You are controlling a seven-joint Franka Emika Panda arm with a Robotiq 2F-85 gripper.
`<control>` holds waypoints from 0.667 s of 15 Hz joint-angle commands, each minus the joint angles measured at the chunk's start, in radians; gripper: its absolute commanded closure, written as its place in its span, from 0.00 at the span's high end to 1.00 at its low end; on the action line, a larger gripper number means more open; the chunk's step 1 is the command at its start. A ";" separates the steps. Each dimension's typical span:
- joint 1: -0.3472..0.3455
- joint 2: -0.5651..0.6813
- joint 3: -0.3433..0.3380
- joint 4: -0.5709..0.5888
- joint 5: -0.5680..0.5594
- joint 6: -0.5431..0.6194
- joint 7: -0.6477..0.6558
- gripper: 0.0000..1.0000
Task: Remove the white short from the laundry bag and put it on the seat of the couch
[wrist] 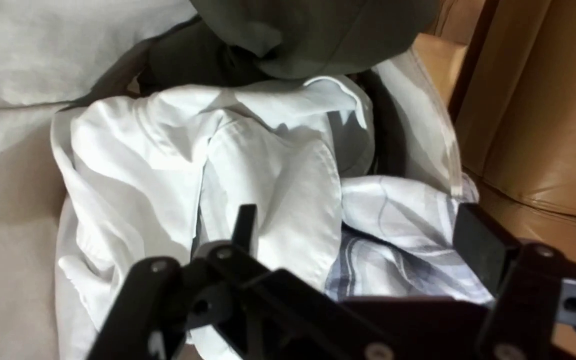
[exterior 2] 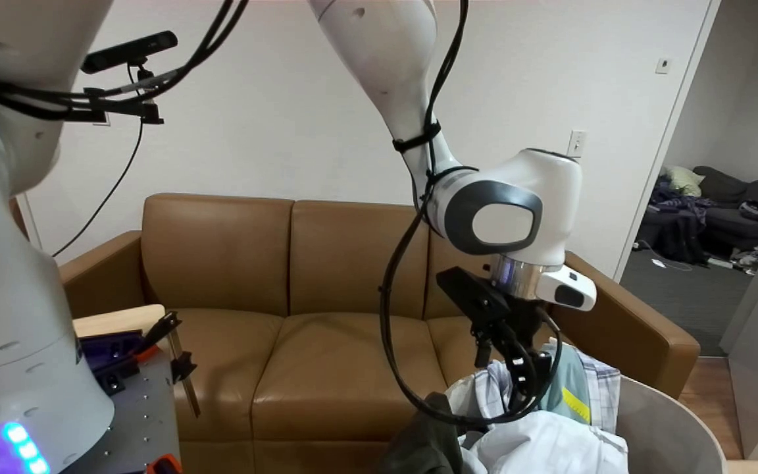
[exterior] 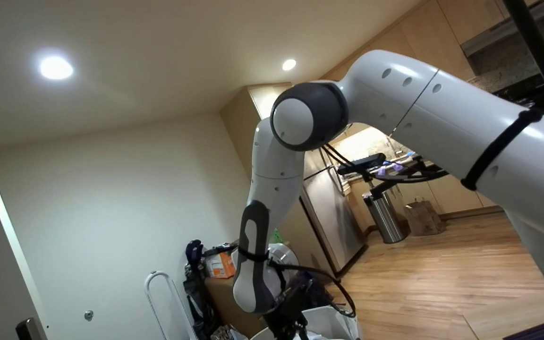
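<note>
A crumpled white garment lies on top in the laundry bag; it also shows in an exterior view. Whether it is a short or a shirt I cannot tell. My gripper is open, with nothing seen between its fingers. It points down over the bag, its left finger over the white garment and its right finger by a plaid cloth near the bag's rim. In an exterior view the gripper is low among the clothes, partly hidden by a cable. The brown couch's seat is behind the bag.
A dark green-grey garment hangs over the bag's edge. A pale green cloth with a yellow patch lies by the plaid one. The couch armrest is close behind the gripper. A black cable loop hangs beside the arm.
</note>
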 commanded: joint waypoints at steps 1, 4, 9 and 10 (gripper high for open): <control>-0.021 0.167 0.022 0.103 0.012 0.026 0.034 1.00; -0.008 0.260 0.008 0.167 0.008 0.041 0.081 1.00; 0.008 0.346 -0.018 0.252 0.013 0.079 0.188 1.00; 0.011 0.358 -0.023 0.264 0.011 0.088 0.204 1.00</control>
